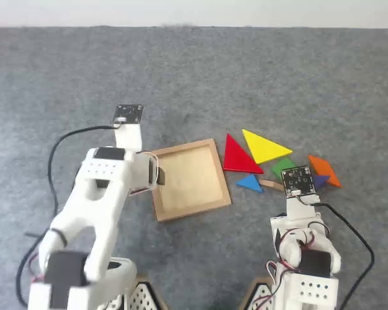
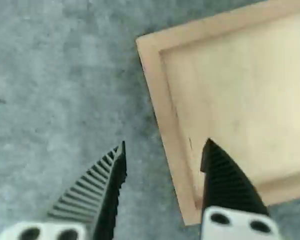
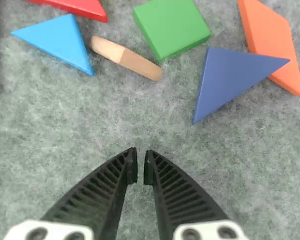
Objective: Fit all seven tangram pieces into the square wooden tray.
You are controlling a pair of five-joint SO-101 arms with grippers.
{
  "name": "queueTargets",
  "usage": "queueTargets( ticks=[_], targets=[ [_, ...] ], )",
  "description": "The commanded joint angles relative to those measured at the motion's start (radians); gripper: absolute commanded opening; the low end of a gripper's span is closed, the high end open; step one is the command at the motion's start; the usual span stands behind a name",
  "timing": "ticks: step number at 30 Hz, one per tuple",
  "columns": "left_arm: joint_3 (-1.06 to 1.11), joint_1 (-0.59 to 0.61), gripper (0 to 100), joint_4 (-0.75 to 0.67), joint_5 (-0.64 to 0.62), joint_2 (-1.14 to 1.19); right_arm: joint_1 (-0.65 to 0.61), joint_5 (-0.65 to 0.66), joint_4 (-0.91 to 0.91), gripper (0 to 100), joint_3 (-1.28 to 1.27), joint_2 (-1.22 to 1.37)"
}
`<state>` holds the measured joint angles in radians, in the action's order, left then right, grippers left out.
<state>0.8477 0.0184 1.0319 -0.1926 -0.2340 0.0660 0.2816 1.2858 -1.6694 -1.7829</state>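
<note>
1. I see my left gripper (image 2: 165, 145) spread wide and empty, one finger on each side of the wooden tray (image 1: 191, 177) rim.
2. My right gripper (image 3: 140, 152) is nearly closed on nothing, over the carpet (image 3: 65, 125) near the dark blue triangle (image 3: 230, 80).
3. The red triangle (image 1: 238, 157) lies just beside the tray.

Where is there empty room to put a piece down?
The tray is bare inside. The carpet beyond it is bare too. It is crowded right of the tray, where the red triangle, yellow triangle and orange piece lie close together.
</note>
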Motion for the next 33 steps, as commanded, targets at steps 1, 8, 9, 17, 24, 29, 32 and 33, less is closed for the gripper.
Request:
queueTargets(
  ticks=[1,8,9,17,24,29,32,33],
  targets=[
    [-0.071,-0.006,24,-0.068,-0.032,0.064,0.015,-0.006,0.002,3.7,-0.015,-0.001],
    [-0.058,-0.017,14,-0.153,-0.146,0.086,0.015,-0.006,0.002,3.7,-0.015,-0.001],
    [-0.058,-0.032,12,-0.176,-0.152,0.089,0.015,-0.006,0.002,3.7,-0.015,-0.001],
    [-0.054,-0.071,2,-0.210,-0.150,0.094,0.015,-0.006,0.002,3.8,-0.015,-0.001],
    [-0.073,-0.068,10,-0.193,-0.149,0.094,0.113,0.080,-0.005,4.1,0.137,-0.001],
    [-0.125,-0.066,18,-0.054,-0.147,0.092,0.058,0.221,0.010,4.1,0.364,0.025],
    [-0.111,-0.071,21,-0.063,-0.152,0.094,-0.062,0.176,-0.004,3.9,0.489,0.147],
    [-0.102,-0.071,21,-0.077,-0.152,0.095,-0.099,0.150,-0.001,3.8,0.548,0.228]
  ],
)
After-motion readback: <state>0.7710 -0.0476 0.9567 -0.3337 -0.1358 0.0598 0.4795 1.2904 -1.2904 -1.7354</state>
